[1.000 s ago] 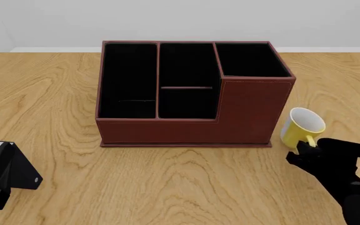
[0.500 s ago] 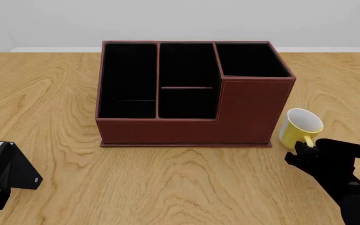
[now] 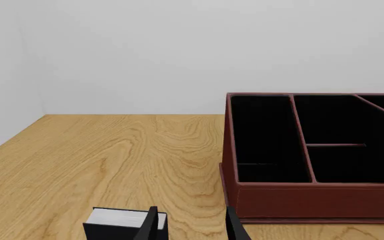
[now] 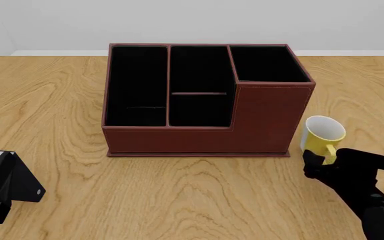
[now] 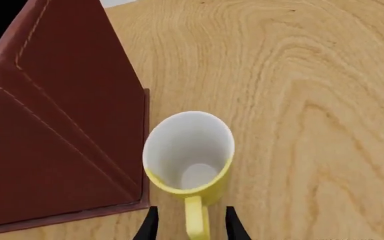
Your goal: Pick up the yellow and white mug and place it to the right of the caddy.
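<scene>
The yellow and white mug (image 4: 323, 135) stands upright on the table just right of the caddy's (image 4: 199, 100) front right corner, its handle turned toward me. In the right wrist view the mug (image 5: 188, 155) shows its white inside, close beside the caddy's (image 5: 58, 130) reddish-brown side wall. My right gripper (image 4: 325, 158) is open around the handle, with one finger on each side and a gap to both (image 5: 190, 225). My left gripper (image 3: 192, 227) is open and holds nothing, low on the table to the front left of the caddy (image 3: 312, 195).
The left arm's black body (image 4: 5, 182) sits at the lower left of the front view. A black block with a white top (image 3: 125, 222) shows beside the left fingers. Bare wooden table (image 4: 352, 85) stretches right of and behind the mug.
The mug has gone from slightly tilted to standing upright on the table. My right gripper's fingers have spread apart off the handle. The left arm has not moved.
</scene>
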Available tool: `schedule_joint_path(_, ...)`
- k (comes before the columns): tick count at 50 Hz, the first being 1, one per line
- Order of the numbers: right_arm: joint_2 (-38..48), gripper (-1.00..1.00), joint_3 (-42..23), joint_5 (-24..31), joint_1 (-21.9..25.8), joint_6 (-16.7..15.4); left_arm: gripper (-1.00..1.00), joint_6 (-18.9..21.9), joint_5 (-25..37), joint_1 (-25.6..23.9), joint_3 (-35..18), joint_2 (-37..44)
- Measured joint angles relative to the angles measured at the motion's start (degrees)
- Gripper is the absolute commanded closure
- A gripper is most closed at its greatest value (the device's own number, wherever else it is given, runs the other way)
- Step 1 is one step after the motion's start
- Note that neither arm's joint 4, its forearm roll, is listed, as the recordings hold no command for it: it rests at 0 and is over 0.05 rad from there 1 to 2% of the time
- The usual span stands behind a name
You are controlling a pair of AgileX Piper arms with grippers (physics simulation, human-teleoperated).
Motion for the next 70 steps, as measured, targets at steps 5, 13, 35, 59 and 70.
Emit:
schedule_joint_path(5,0.1,-1.00,0.1,0.0,0.1,0.1,-1.00,0.0,0.0,0.0,0.0,0.0)
schedule_joint_path(13,-0.2,-1.00,0.3,0.0,0.2,0.0,-1.00,0.0,0.0,0.0,0.0,0.0)
schedule_joint_path(35,-7.2,-1.00,3.2,3.4,0.5,-1.8,-1.00,0.0,0.0,0.0,0.0,0.0)
schedule_joint_path(59,-36.9,-1.00,3.1,29.0,0.9,-6.3,-1.00,0.0,0.0,0.0,0.0,0.0)
schedule_joint_path(70,-51.5,-1.00,0.7,43.7,1.0,-7.7,-1.00,0.0,0.0,0.0,0.0,0.0)
